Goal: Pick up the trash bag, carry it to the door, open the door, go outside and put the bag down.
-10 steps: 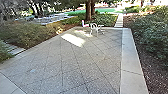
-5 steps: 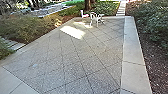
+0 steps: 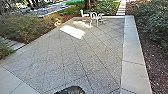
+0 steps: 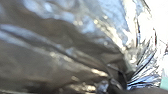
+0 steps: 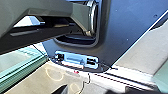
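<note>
The top of the dark, shiny trash bag point(image 3: 71, 90) pokes in at the bottom edge of the head view, over the paving. Close up in the left wrist view, the crinkled bag point(image 4: 57, 57) narrows to a gathered neck with loose folds fanning out beyond it. My left gripper point(image 4: 122, 83) is shut on that neck. What the bag's underside rests on or hangs over is hidden. In the right wrist view, dark parts of the robot and pale ground show; the state of my right gripper cannot be made out.
A paved patio point(image 3: 75, 57) spreads ahead, with a pale concrete border point(image 3: 133, 50) on the right. White chairs point(image 3: 95, 18) stand at its far end. Shrubs point(image 3: 22, 27) line the left side, and bushes point(image 3: 156, 25) and mulch the right. Stepping slabs point(image 3: 121, 8) lead away beyond.
The head camera has tilted down and then steadied. Since half a second ago, the dark bag has come up into the bottom of the head view.
</note>
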